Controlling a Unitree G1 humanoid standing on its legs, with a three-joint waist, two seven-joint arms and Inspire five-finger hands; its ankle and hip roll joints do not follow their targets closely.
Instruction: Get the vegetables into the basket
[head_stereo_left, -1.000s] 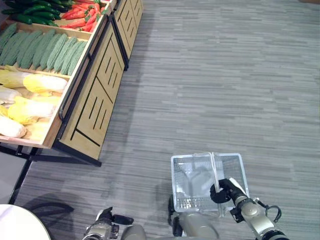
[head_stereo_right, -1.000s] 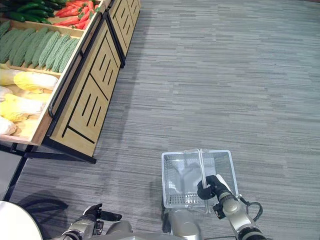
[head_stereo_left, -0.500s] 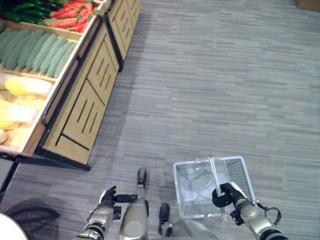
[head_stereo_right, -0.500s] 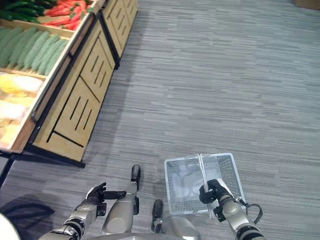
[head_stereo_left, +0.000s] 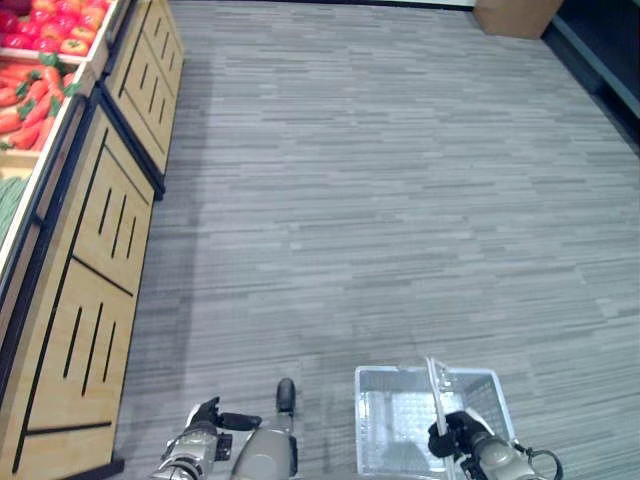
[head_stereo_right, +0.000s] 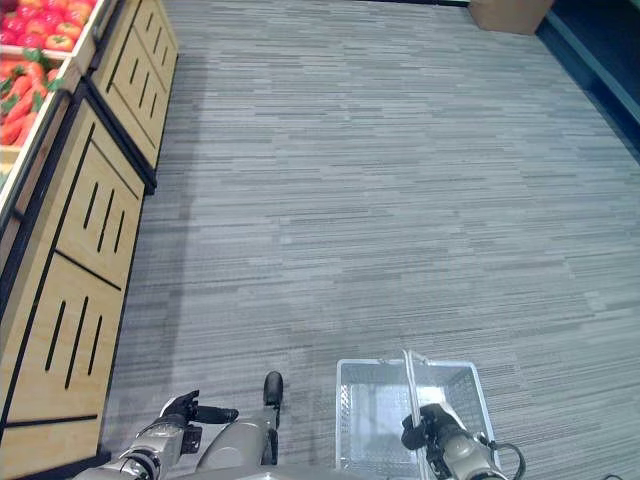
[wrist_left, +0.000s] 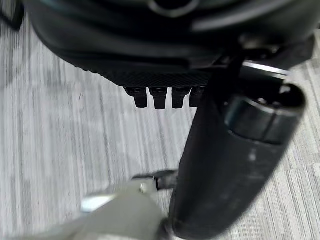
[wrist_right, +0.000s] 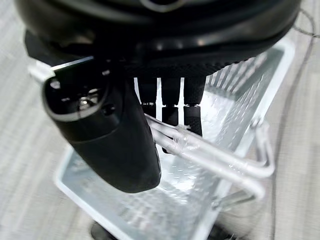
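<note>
Right hand (head_stereo_left: 462, 438), low at the right, fingers curled round the upright handles (wrist_right: 210, 155) of the clear basket (head_stereo_left: 380, 410), its long axis crosswise above the floor (head_stereo_left: 380, 200); left hand (head_stereo_left: 205, 420) low left, fingers relaxed, holding nothing; red peppers (head_stereo_left: 25, 95) on the shelf (head_stereo_left: 95, 215) far left.

Grey plank floor (head_stereo_left: 400, 200), wooden stands (head_stereo_left: 90, 270)

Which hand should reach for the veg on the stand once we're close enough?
Left. The left hand holds nothing and is on the stand's side, where the red peppers lie. The right hand has its fingers curled round the basket's handle, so it is occupied.
</note>
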